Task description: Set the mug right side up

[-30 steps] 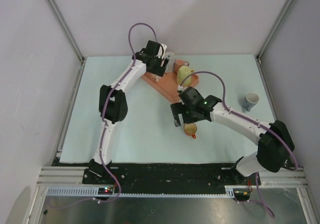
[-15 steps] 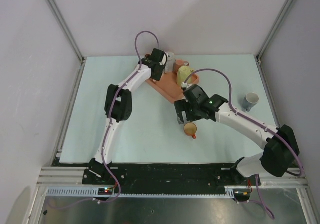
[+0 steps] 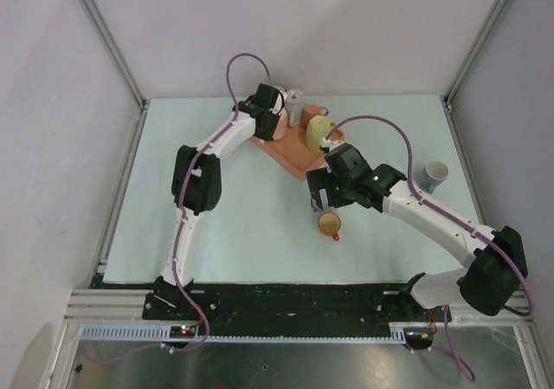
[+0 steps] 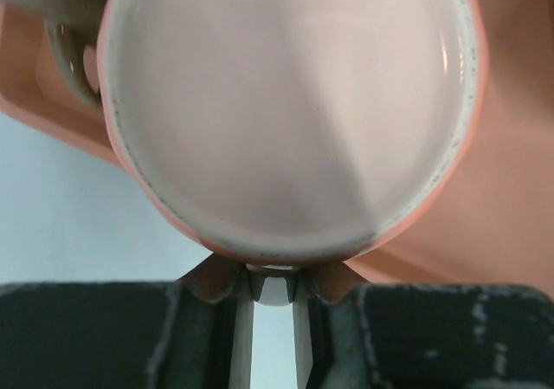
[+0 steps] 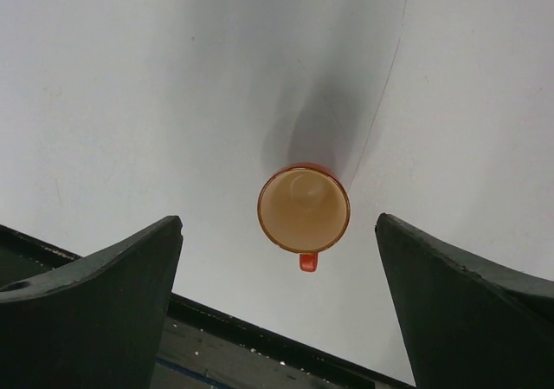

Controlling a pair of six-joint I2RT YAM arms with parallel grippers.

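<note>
- Hovering over the table [image 3: 234,224], the right gripper [image 5: 279,223] has its jaws spread wide with nothing in them.
- The orange mug [image 5: 303,209] sits right below it. In the wrist view it's between the two fingers but touching neither.
- It's right side up. You can look straight down into it, and the little handle points toward the near edge.
- From above, that mug is on bare table near the front of the tray [image 3: 284,153], not touching it.
- The left gripper [image 4: 273,287] is over at the far end of the tray, nose right up against the pink mug [image 4: 286,103].
- That mug's white underside fills nearly the whole left wrist view, base facing the camera.
- The left jaws are pulled in to a thin slit right at the pink mug's near edge. Honestly can't tell whether they're pinching the mug or just closed beside it.
- A grey mug [image 3: 297,97] is at the tray's far end too, and I can't tell if it's actually on it. Its handle pokes into the wrist view just beside the pink mug.
- The yellow mug [image 3: 319,132] is on the tray, nearer the right arm. It looks tipped, but I'm not sure.
- The blue mug [image 3: 435,175] is off by itself near the table's right edge, mouth up.
</note>
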